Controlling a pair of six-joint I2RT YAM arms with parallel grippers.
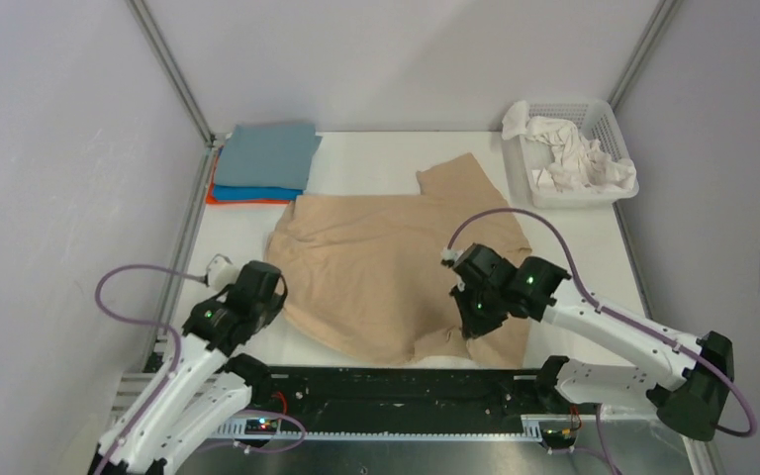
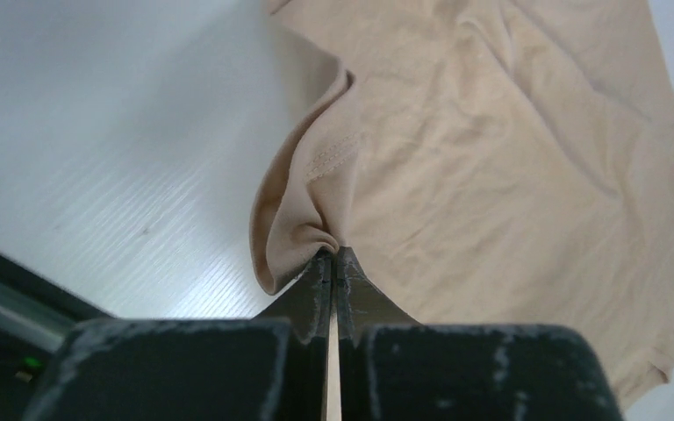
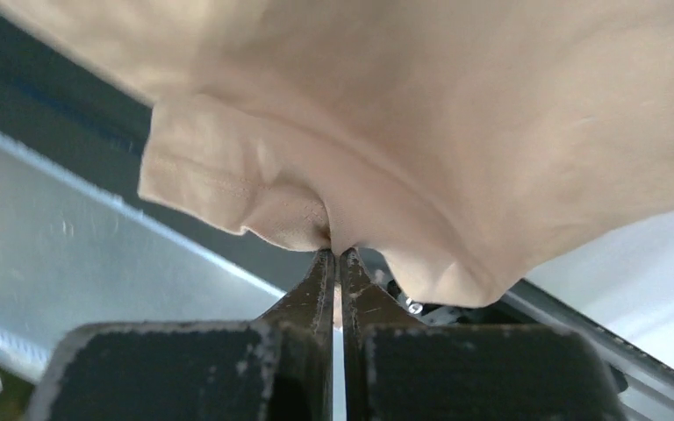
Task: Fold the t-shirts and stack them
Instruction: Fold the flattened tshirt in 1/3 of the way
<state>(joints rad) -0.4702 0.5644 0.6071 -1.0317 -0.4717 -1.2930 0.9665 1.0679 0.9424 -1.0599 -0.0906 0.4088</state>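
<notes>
A tan t-shirt [image 1: 386, 262] lies spread across the middle of the white table. My left gripper [image 2: 333, 254] is shut on a pinch of its near left edge, the tan t-shirt [image 2: 491, 149] stretching away from the tips. My right gripper [image 3: 335, 253] is shut on the near right hem, and the tan t-shirt [image 3: 456, 114] hangs lifted above the table's front rail. At the back left sits a stack of folded t-shirts: grey-blue [image 1: 267, 153] on top, bright blue [image 1: 252, 193] under it, orange [image 1: 220, 198] at the bottom.
A white mesh basket [image 1: 609, 119] at the back right holds crumpled white cloth [image 1: 574, 158]. Grey enclosure walls with metal posts [image 1: 173, 74] close in the table. The black front rail [image 1: 396, 386] runs along the near edge between the arm bases.
</notes>
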